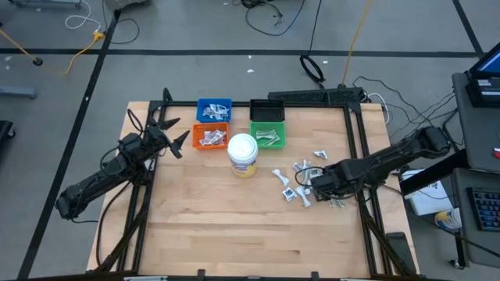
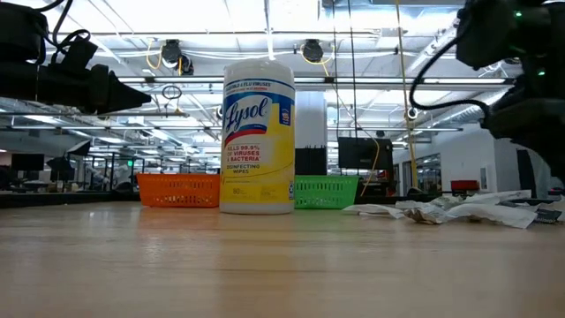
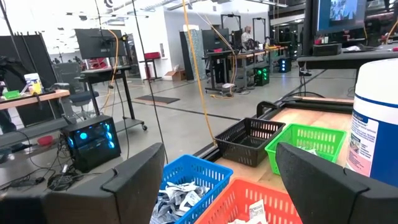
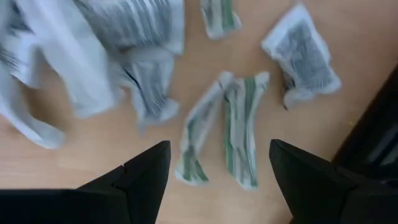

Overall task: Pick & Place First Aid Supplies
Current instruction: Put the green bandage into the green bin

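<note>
I am hovering the right claw (image 4: pixel 217 171), fingers spread, over a green-striped strip (image 4: pixel 239 134) right of the jar (image 1: pixel 243 153), lining up a grasp; the left claw (image 3: pixel 217 180), spread, is waiting left of the orange bin (image 3: pixel 261 205).

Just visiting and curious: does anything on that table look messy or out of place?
Yes: crumpled first aid packets lie scattered on the table, not in a bin. The right tool hangs open over them. The jar stands upright.
</note>
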Robot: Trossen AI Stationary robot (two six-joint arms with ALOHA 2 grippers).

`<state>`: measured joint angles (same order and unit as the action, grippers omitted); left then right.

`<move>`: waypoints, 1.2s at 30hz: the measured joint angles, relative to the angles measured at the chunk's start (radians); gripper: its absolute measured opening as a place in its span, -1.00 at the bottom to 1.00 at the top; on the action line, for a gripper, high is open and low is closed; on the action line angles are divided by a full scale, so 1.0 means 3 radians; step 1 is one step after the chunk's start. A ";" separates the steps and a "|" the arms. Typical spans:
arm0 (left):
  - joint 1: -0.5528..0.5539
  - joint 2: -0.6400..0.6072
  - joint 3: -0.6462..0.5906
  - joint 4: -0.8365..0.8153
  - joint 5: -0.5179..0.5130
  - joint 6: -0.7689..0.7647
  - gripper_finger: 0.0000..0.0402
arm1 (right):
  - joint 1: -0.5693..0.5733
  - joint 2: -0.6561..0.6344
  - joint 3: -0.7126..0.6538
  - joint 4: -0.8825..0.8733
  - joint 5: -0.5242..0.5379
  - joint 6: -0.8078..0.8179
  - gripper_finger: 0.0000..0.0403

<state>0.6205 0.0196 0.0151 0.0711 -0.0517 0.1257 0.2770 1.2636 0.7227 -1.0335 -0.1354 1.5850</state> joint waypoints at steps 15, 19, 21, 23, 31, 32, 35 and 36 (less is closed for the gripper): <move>0.0000 0.0000 0.0000 0.0000 -0.0001 0.0000 0.54 | 0.0112 -0.0048 -0.0195 0.0003 -0.0080 0.0003 -0.06; 0.0000 0.0000 0.0000 0.0000 -0.0001 0.0000 0.54 | 0.0112 -0.0048 -0.0201 0.0055 -0.0076 -0.0003 -0.24; -0.0001 0.0000 0.0000 0.0000 -0.0001 0.0000 0.54 | 0.0112 -0.0048 -0.0247 0.0097 -0.0077 -0.0003 -0.31; -0.0001 0.0000 0.0000 0.0000 -0.0001 0.0000 0.54 | 0.0112 -0.0048 -0.0301 0.0149 -0.0078 -0.0002 -0.35; -0.0001 -0.0001 0.0000 0.0000 -0.0001 0.0000 0.54 | 0.0110 -0.0031 -0.0490 0.0497 -0.0148 -0.0032 -0.41; -0.0001 -0.0001 0.0000 0.0000 -0.0001 0.0000 0.54 | 0.0110 -0.0028 -0.0490 0.0521 -0.0160 -0.0047 -0.43; -0.0001 -0.0001 0.0000 0.0000 -0.0001 0.0000 0.54 | 0.0110 -0.0028 -0.0492 0.0575 -0.0166 -0.0079 -0.56; -0.0001 -0.0001 0.0000 0.0001 -0.0001 0.0000 0.54 | 0.0109 -0.0028 -0.0492 0.0585 -0.0166 -0.0070 -0.62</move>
<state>0.6203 0.0195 0.0151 0.0714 -0.0519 0.1257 0.3098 1.2552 0.5751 -0.8581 -0.1852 1.5639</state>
